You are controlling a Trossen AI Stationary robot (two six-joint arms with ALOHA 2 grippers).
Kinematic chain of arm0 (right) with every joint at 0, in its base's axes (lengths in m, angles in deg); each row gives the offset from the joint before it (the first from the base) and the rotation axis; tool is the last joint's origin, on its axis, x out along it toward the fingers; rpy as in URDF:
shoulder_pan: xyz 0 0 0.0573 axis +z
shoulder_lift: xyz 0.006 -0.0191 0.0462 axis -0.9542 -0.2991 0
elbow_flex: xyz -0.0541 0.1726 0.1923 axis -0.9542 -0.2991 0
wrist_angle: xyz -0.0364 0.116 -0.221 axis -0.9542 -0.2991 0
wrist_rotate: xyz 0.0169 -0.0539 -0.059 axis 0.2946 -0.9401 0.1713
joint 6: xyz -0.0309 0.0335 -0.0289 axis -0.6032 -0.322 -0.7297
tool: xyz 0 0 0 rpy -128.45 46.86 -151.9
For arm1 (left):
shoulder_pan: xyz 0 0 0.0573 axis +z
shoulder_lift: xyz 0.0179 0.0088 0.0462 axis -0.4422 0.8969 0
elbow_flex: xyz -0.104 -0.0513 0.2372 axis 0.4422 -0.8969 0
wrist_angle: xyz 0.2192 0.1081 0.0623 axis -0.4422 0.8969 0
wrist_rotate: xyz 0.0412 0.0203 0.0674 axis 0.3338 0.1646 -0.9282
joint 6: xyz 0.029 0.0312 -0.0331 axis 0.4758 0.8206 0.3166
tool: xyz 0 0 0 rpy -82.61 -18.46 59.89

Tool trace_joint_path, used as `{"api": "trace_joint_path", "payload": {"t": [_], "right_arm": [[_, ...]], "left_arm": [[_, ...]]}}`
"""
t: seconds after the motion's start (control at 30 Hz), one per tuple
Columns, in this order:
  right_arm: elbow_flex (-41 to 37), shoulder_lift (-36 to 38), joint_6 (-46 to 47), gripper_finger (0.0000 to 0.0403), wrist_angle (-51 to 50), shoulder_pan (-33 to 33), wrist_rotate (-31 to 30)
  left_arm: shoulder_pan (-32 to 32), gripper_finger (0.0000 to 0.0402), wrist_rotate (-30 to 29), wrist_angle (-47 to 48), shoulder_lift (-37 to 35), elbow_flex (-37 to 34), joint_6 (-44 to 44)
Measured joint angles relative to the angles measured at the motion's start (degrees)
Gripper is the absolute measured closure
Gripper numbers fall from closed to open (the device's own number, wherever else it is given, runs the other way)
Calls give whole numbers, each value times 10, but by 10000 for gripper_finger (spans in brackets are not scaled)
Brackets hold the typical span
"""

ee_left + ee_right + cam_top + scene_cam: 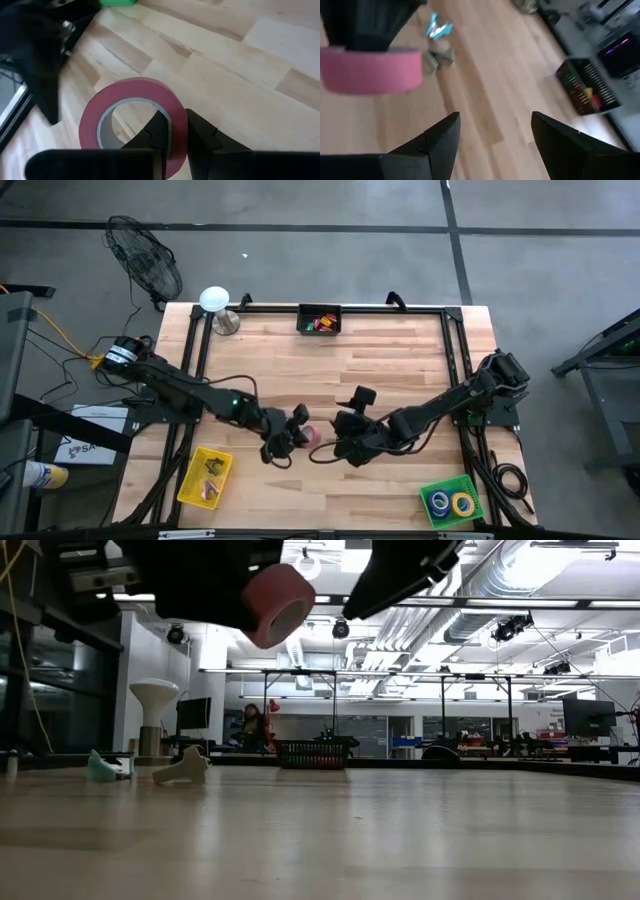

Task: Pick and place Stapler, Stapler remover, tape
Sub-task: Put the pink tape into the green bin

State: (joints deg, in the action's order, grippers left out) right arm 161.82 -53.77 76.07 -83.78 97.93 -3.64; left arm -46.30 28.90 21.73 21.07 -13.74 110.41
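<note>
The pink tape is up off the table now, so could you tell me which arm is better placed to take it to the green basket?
Probably the right: its open tool faces the pink tape, nearer the green basket.

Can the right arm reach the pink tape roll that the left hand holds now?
Probably yes. The right hand is open beside the pink ring-shaped tape roll, which the left hand holds pinched above the wooden table. Nothing lies between them.

Tape roll (312,436): we find it above the counter (400,370) centre, pinched in the left gripper (298,434), with the right gripper (338,442) just beside it.
Far edge: a basket (320,319).
Near corners: one bin (204,477) left, another bin (449,501) right, holding tape rolls (450,503).
</note>
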Motion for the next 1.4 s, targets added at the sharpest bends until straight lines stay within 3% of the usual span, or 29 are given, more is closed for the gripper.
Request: {"api": "trace_joint_path", "payload": {"t": [0.23, 0.57, 1.0, 1.4], "right_arm": [[0, 1, -63, 167, 29, 1, -3], [0, 1, -112, 167, 30, 19, 34], [0, 1, -232, 167, 58, 41, -70], [0, 2, -289, 167, 116, 48, -135]], "left_arm": [[34, 367, 56, -24, 0, 0, 18], [82, 367, 59, -33, 0, 0, 25], [138, 367, 217, -120, 0, 0, -12], [138, 367, 247, -149, 0, 0, -25]]}}
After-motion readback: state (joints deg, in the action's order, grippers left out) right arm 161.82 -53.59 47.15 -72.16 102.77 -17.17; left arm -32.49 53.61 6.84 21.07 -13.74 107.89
